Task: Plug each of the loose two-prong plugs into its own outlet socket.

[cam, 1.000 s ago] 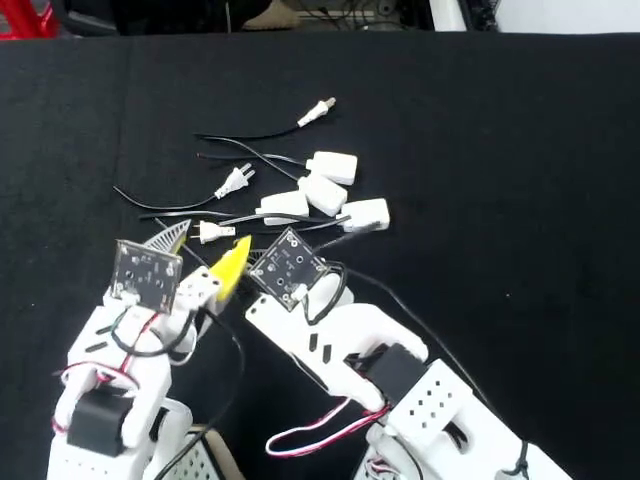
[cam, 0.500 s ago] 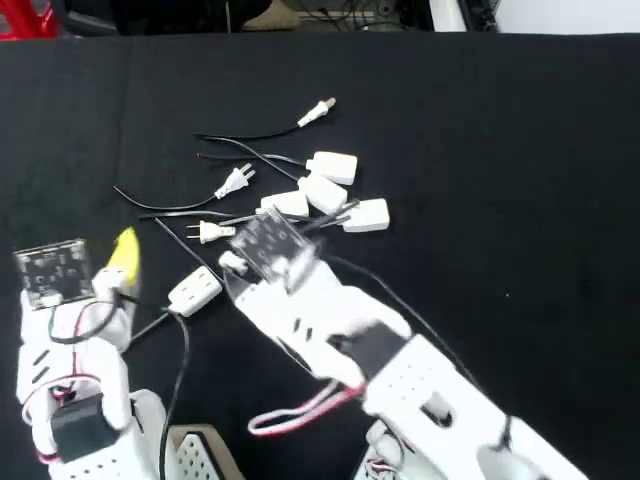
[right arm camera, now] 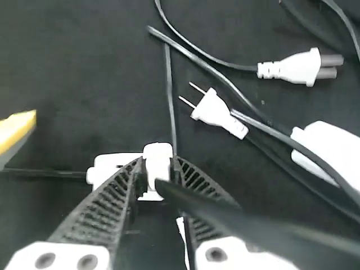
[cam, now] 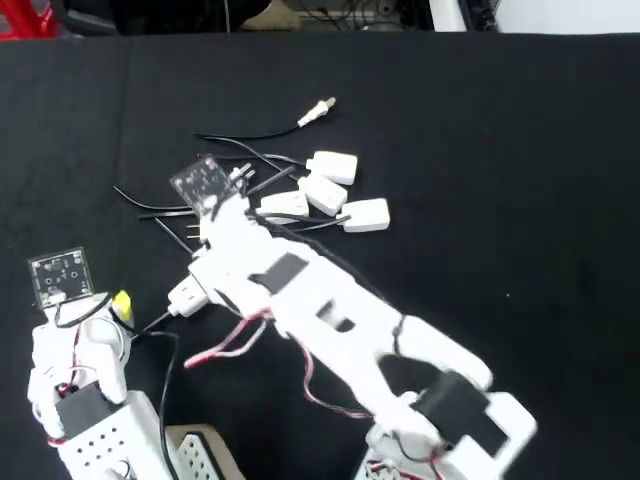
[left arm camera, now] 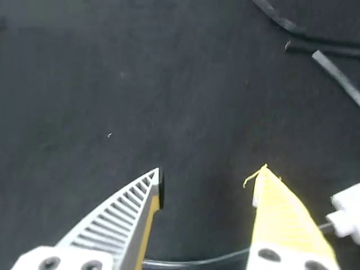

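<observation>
**If the Socket Slides, the Plug Stops Short**

Although the held plug (right arm camera: 157, 158) sits butted against the end of the near socket (right arm camera: 109, 165), the fingers cover the joint, so I cannot tell whether its prongs are in at all. The right gripper (right arm camera: 158, 169) is clamped on that plug, whose thin black cord (right arm camera: 167, 95) runs away from it across the table (cam: 520, 150). The socket lies unbraced at the near left of the clutter. The left gripper (left arm camera: 211, 171) hangs just beside it, fingers spread wide over bare table and holding nothing.

That is the likely trouble. With nothing gripping the socket, a push from the right arm would probably skid the light body along the table or swing it on its own cord, leaving the prongs half seated or bent. A release before the plug is home might also let the stiff cord tug it back out.

Farther out, a loose plug (right arm camera: 216, 111) and a second plug (right arm camera: 298, 66) lie close ahead, their cords crossing. A low sweep of the arm could snag them. The spare sockets (cam: 367, 214) cluster beyond, apart from this pair.
</observation>
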